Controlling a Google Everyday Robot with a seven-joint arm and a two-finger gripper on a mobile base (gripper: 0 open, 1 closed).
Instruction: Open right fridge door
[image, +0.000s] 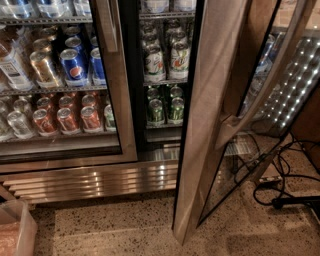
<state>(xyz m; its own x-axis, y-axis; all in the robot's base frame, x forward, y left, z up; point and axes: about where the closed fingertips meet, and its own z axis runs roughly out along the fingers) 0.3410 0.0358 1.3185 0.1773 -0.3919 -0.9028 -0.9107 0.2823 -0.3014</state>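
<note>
Okay, two doors: left door (122, 100) shut; right door (210, 115) swung out, free edge toward camera, centre-right; long axis upright, pane facing right; one bowed handle (265, 85) on it; bare floor (115, 225) in front, cables (285, 185) to its right, one bin (15, 230) lower-left; gripper out of view, can't tell its state.

the right fridge door (210, 125) stands swung out right of centre, its handle (260, 95) on its right face, cans (167, 60) on the shelves behind its left edge. left of it the left door (120, 100) is shut, cans (72, 65) shelved behind it, a grille (95, 180) below. cables (285, 185) lie on the floor (115, 225) at right; the gripper is out of view.
</note>
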